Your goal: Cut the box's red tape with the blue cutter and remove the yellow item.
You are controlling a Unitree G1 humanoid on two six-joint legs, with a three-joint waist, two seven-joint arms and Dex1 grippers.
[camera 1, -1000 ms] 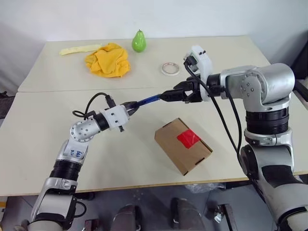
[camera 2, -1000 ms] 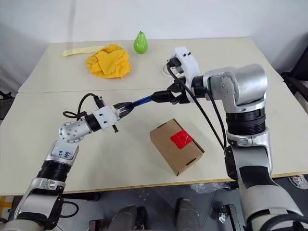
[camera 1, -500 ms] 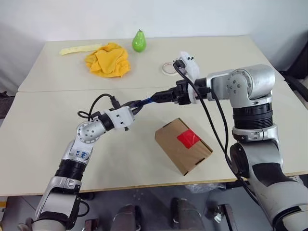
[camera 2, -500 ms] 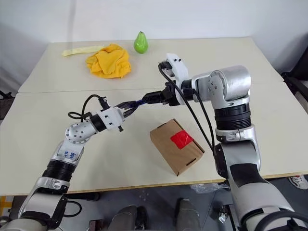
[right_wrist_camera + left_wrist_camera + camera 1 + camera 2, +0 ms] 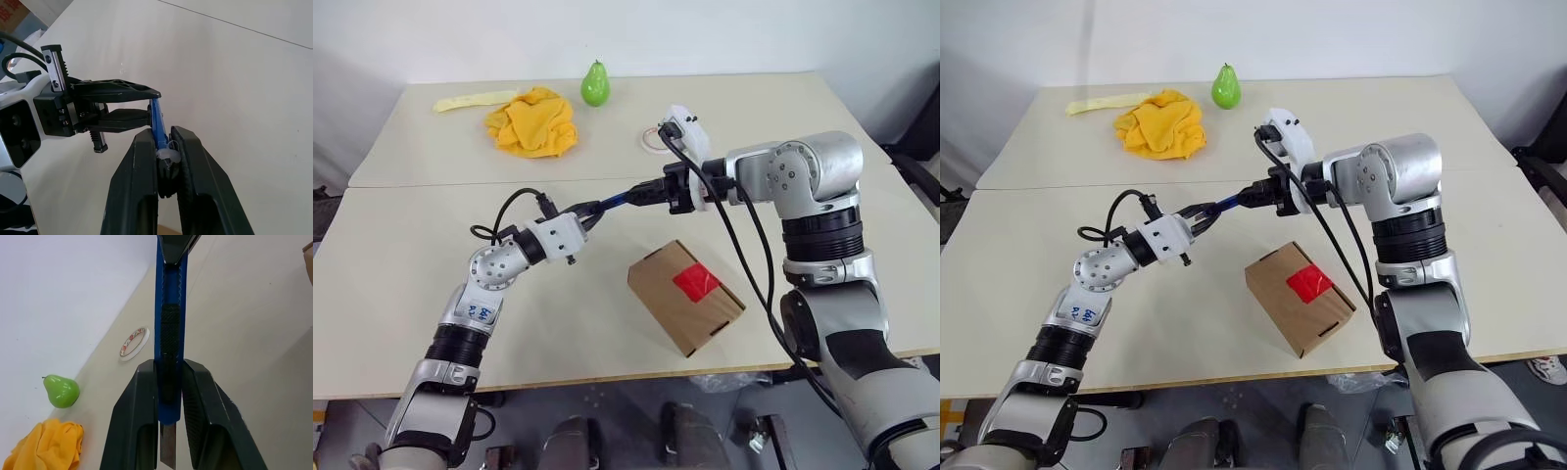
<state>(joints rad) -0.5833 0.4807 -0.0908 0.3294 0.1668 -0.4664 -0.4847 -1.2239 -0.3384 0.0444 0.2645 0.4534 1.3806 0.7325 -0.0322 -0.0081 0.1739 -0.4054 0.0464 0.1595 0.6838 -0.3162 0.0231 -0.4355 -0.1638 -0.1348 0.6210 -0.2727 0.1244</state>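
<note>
— Both pincers are clamped on the blue cutter [image 5: 619,202]: left gripper [image 5: 586,212] at one end, right gripper [image 5: 658,192] at the other, mid-air handover.

— And the box [image 5: 685,296]?

— Below the right gripper on the table, flaps shut, red tape [image 5: 696,282] uncut. Whatever's inside is hidden; no yellow item out yet. Cutting and removal remain.
</note>
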